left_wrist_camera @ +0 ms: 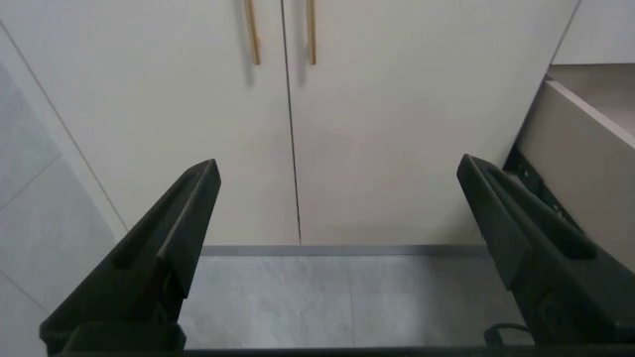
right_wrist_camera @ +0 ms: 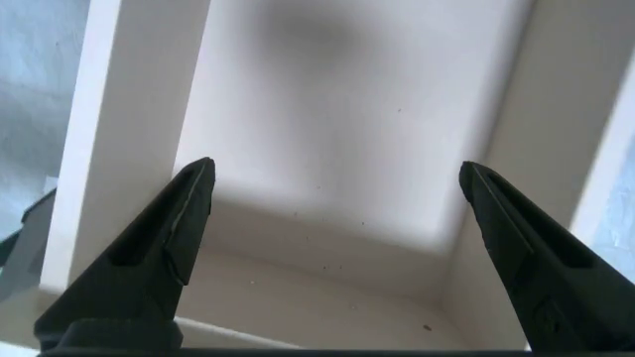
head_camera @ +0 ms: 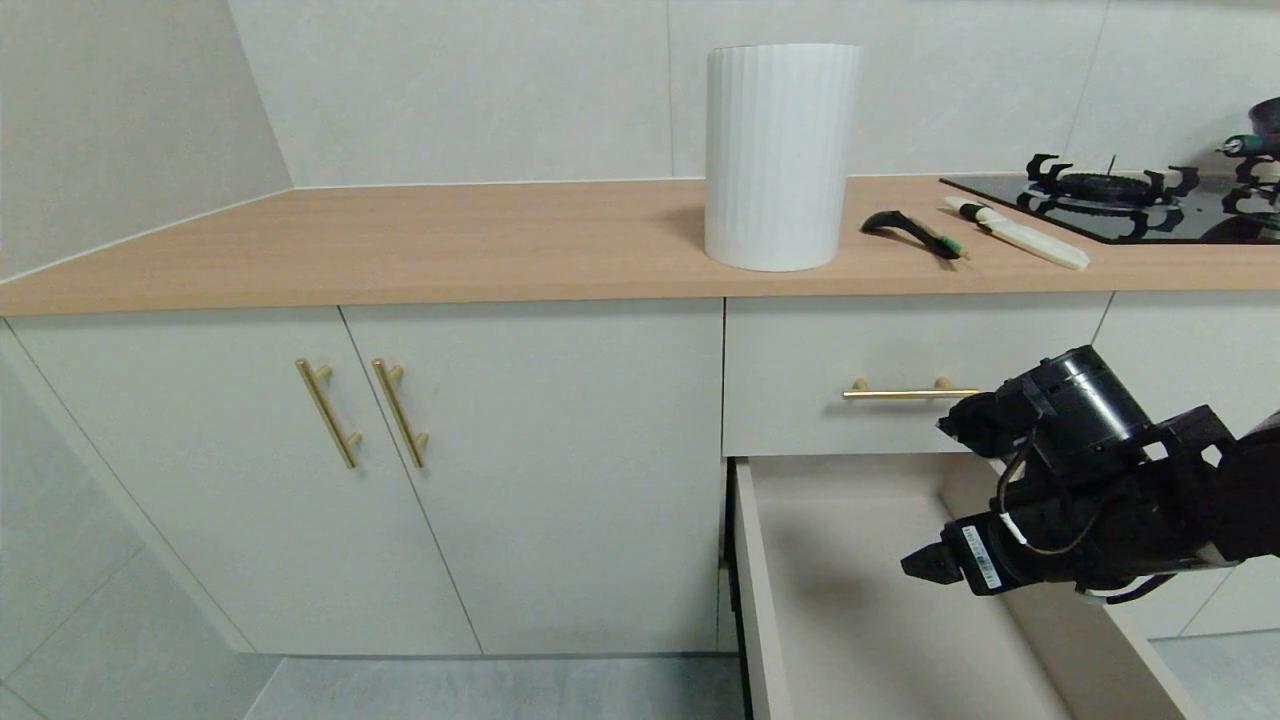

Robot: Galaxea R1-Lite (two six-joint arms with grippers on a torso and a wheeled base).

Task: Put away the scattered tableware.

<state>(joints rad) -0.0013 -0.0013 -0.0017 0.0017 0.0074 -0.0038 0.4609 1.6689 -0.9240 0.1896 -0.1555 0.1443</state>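
On the wooden counter [head_camera: 400, 245], a black-handled utensil [head_camera: 910, 232] and a cream-handled utensil with a black band [head_camera: 1015, 232] lie side by side, right of a tall white ribbed container [head_camera: 775, 155]. My right gripper [head_camera: 930, 562] hangs over the pulled-out lower drawer [head_camera: 760, 610], well below the utensils. In the right wrist view this gripper [right_wrist_camera: 334, 174] is open over the bare drawer floor [right_wrist_camera: 347, 129] and holds nothing. My left gripper [left_wrist_camera: 337, 174] is open and empty, low down, facing the cabinet doors [left_wrist_camera: 397, 119] and the floor.
A black gas hob [head_camera: 1120, 200] sits at the counter's right end. Above the pulled-out drawer is a closed drawer with a gold bar handle [head_camera: 908, 392]. Two cabinet doors with gold handles [head_camera: 360, 410] stand to the left. A wall closes off the far left.
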